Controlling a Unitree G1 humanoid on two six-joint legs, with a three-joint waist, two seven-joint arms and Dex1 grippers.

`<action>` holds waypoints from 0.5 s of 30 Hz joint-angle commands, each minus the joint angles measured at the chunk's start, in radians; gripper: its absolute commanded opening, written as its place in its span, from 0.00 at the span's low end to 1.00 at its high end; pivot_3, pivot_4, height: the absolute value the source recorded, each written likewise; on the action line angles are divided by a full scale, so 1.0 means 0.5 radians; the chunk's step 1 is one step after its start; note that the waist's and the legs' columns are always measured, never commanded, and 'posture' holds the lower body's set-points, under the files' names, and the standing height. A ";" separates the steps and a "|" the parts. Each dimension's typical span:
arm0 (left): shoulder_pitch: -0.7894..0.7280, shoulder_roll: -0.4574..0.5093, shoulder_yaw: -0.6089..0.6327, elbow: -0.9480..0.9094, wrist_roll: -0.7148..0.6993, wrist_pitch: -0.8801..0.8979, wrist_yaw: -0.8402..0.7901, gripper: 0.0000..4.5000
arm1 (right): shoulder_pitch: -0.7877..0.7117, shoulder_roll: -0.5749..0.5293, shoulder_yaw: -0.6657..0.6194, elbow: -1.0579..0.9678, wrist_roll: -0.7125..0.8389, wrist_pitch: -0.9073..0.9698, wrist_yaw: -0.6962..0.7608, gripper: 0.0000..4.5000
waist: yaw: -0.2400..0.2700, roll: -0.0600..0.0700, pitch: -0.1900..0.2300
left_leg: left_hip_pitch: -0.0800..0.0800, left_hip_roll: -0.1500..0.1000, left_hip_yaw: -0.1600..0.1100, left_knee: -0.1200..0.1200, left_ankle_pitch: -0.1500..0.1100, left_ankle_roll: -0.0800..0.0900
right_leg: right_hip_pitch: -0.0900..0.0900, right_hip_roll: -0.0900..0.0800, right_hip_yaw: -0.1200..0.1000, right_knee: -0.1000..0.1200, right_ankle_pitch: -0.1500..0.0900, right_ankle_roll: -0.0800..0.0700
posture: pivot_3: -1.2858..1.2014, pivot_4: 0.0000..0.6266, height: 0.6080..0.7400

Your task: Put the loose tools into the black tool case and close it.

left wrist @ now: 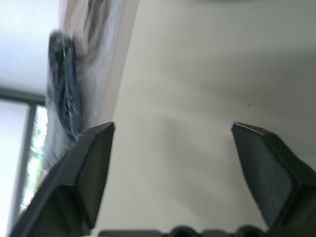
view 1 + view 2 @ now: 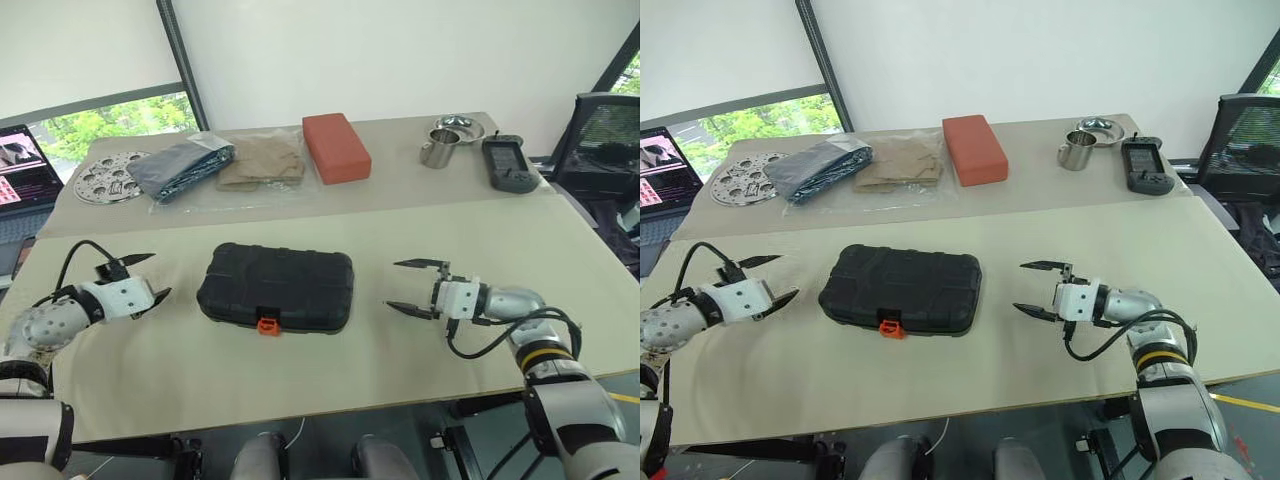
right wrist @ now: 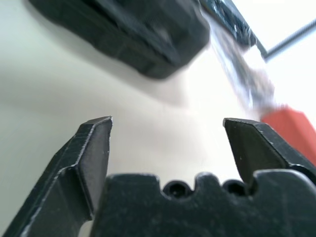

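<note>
Left eye view: unlabelled black tool case (image 2: pixel 276 287), orange latch (image 2: pixel 268 325).

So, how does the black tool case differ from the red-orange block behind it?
The black tool case is black moulded plastic with ribs and an orange latch on its front edge; the red-orange block is plain and one colour. The case looks wider and flatter, and the block narrower. The case lies crosswise on the near side, between the two pincers; the block lies lengthwise farther back. Both are rounded rectangles lying flat on the table.
</note>
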 commanded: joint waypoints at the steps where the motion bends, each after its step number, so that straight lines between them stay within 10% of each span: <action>1: 0.015 -0.065 0.195 -0.023 -0.380 0.288 -0.411 0.88 | 0.245 -0.012 0.004 -0.629 0.369 0.673 0.190 0.93 | -0.003 0.000 0.000 | 0.000 0.000 0.000 0.000 0.000 0.000 | 0.000 0.001 0.000 0.001 0.000 0.000 | 0.52 0.24 0.97; 7: 0.025 -0.272 0.292 -0.232 -0.751 0.958 -1.089 0.88 | 0.746 -0.154 0.168 -1.925 0.697 2.120 0.130 0.93 | 0.002 0.000 0.000 | -0.002 0.000 -0.002 0.006 -0.001 -0.002 | -0.003 0.001 -0.001 0.012 -0.001 0.001 | 0.52 0.24 0.97; 15: 0.067 -0.431 0.172 -0.702 -0.843 1.405 -1.378 0.83 | 0.885 -0.171 0.294 -2.568 0.863 2.899 0.028 0.36 | 0.041 -0.003 -0.002 | -0.004 -0.001 -0.007 0.010 -0.002 -0.001 | -0.004 0.005 -0.002 0.010 -0.001 0.001 | 0.52 0.24 0.97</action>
